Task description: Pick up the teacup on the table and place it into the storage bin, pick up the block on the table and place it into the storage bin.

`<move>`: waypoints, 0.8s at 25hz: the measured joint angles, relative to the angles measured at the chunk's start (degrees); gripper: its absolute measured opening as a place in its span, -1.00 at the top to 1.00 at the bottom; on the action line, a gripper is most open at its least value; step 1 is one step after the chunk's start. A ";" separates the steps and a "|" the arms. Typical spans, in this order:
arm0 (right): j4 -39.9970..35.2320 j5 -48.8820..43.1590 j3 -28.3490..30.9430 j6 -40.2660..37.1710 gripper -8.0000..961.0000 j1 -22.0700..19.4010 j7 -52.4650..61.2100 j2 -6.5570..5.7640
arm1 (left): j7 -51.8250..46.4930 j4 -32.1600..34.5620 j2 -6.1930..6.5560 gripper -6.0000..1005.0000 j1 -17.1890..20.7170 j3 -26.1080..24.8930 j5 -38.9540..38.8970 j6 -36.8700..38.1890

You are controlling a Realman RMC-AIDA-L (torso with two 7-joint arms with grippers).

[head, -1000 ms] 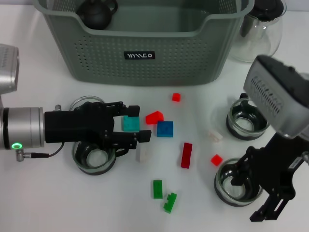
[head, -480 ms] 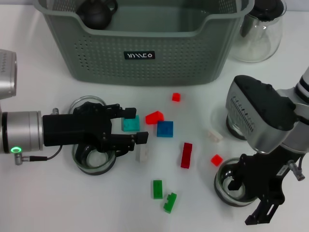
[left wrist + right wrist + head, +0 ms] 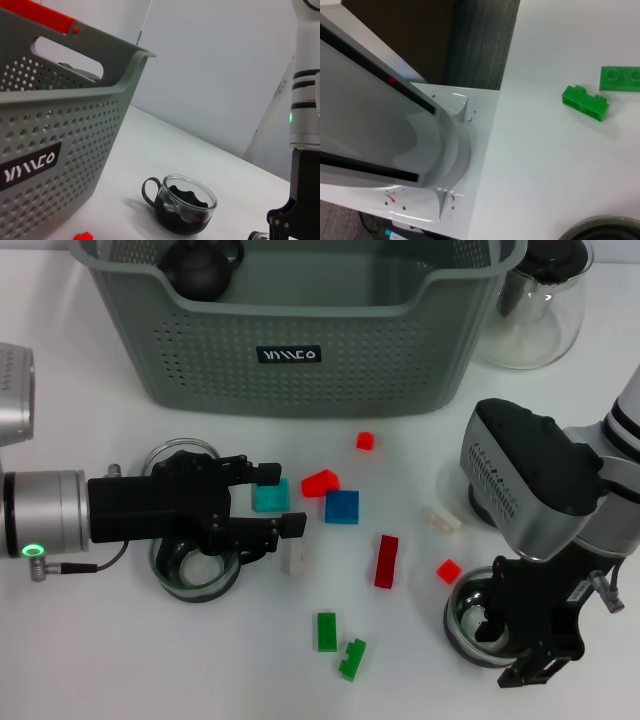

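only readable text afaict: small black label [image 3: 288, 355] on the front wall of the storage bin [image 3: 180, 350], white stylized letters, looks like "YIMCO" or similar, can't be sure. nothing else legible.

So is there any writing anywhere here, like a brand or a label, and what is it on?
"YYYLCO", roughly: white slanted lettering on a small black label on the front wall of the storage bin; it also shows in the left wrist view. The letters are stylised, so the exact spelling is uncertain.
No other words, numbers or signs can be read on the cups, blocks, teapot or arms.
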 joint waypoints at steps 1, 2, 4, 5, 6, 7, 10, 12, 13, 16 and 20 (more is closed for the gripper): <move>0.14 -0.06 -0.12 0.01 -0.66 0.11 0.02 -0.03 | 0.03 0.00 0.00 -0.65 0.00 -0.04 0.00 -0.01; 0.39 -0.15 -0.33 0.02 -0.50 0.22 0.16 -0.07 | 0.05 0.00 0.00 -0.65 0.00 -0.09 0.00 -0.01; 0.81 -0.22 -1.04 0.36 -0.16 0.48 0.51 -0.16 | 0.14 0.00 0.00 -0.65 0.03 -0.15 0.00 -0.01; 0.81 -0.23 -1.32 0.49 -0.06 0.50 0.66 -0.16 | 0.32 0.00 0.00 -0.65 0.07 -0.31 0.00 -0.01; 0.78 -0.24 -1.49 0.61 0.04 0.51 0.71 -0.16 | 0.53 0.00 0.00 -0.65 0.12 -0.55 0.00 -0.01; 0.68 -0.25 -1.66 0.69 0.14 0.52 0.74 -0.15 | 0.66 0.00 0.00 -0.65 0.17 -0.79 0.00 -0.02; 0.42 -0.27 -1.77 0.77 0.41 0.54 1.08 -0.18 | 0.99 0.00 0.00 -0.65 0.59 -1.52 0.00 -0.01; 0.16 -0.27 -1.52 0.78 0.53 0.55 1.39 -0.23 | 1.00 0.00 0.00 -0.65 0.84 -1.61 0.00 -0.02; -0.14 -0.27 -1.45 0.87 0.59 0.55 1.59 -0.26 | 1.01 0.00 0.00 -0.65 0.93 -1.66 0.00 -0.01; -0.90 -0.30 -1.13 0.95 0.73 0.46 2.07 -0.36 | 1.02 0.00 0.00 -0.65 1.11 -1.67 0.00 0.00; -1.24 -0.31 0.09 0.56 0.77 0.61 2.21 -0.44 | 1.04 0.03 0.00 -0.65 1.18 -1.67 0.00 0.01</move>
